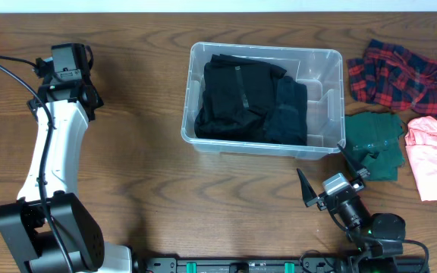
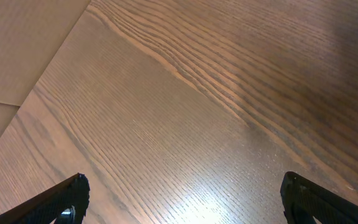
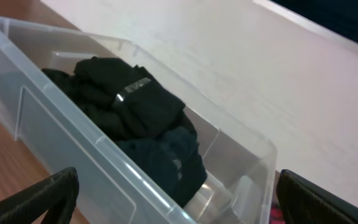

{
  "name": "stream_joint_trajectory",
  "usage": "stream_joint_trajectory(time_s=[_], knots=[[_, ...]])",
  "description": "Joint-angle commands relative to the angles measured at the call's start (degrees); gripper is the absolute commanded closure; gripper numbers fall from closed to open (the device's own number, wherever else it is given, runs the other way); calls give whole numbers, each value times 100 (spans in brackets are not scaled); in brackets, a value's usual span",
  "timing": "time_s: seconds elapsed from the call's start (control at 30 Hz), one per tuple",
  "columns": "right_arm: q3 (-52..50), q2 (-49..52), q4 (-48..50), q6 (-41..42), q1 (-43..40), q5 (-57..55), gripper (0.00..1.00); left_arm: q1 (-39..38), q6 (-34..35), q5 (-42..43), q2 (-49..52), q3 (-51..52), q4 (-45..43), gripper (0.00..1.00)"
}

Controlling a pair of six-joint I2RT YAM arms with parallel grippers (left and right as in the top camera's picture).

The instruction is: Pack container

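The clear plastic container (image 1: 326, 100) stands at the table's middle, with black clothes (image 1: 249, 98) lying inside on its left and centre. The right wrist view shows the container's near wall (image 3: 55, 130) and the black clothes (image 3: 129, 106) in it. My right gripper (image 1: 329, 174) is open and empty just in front of the container's front right corner, beside a green garment (image 1: 374, 140). My left gripper (image 2: 182, 199) is open and empty over bare wood at the far left; its tips do not show overhead.
A red plaid garment (image 1: 400, 76) lies right of the container. A pink garment (image 1: 435, 155) lies at the right edge, next to the green one. The left arm (image 1: 51, 152) stretches along the table's left side.
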State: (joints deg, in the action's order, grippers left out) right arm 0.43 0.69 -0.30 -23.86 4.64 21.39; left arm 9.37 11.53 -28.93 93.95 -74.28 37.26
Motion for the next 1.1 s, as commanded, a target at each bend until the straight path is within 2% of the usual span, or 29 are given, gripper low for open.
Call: stream_joint_trajectory(time_s=[0.0,0.07,0.2,0.4,0.6,0.67,0.83,0.97,1.07], knots=[[48,-26,28,1073,28,-1005,1,22,-57,-92,-74,-79,24,2],[175,-24,-15,1941,22,-1615,1,22,-57,-92,-74,-79,24,2],[719,105,-393,2629,-83,-1989,1,22,-57,-92,-74,-79,24,2],[1860,975,-638,2590,-555,-2452,1,22,-57,-92,-74,-79,24,2],[2774,2503,-730,2549,-1108,-2337,1,22,-57,-92,-74,-79,22,2],[3034,3101,-850,2551,-1263,-2068,1,22,-57,-92,-74,-79,24,2],[3939,4524,-1539,2553,-1480,-575,1,22,-57,-92,-74,-79,24,2],[4732,5195,-2039,2553,-1480,601,1,22,-57,-92,-74,-79,24,2],[4944,5399,-1847,2555,-1480,1110,1,22,-57,-92,-74,-79,22,2]])
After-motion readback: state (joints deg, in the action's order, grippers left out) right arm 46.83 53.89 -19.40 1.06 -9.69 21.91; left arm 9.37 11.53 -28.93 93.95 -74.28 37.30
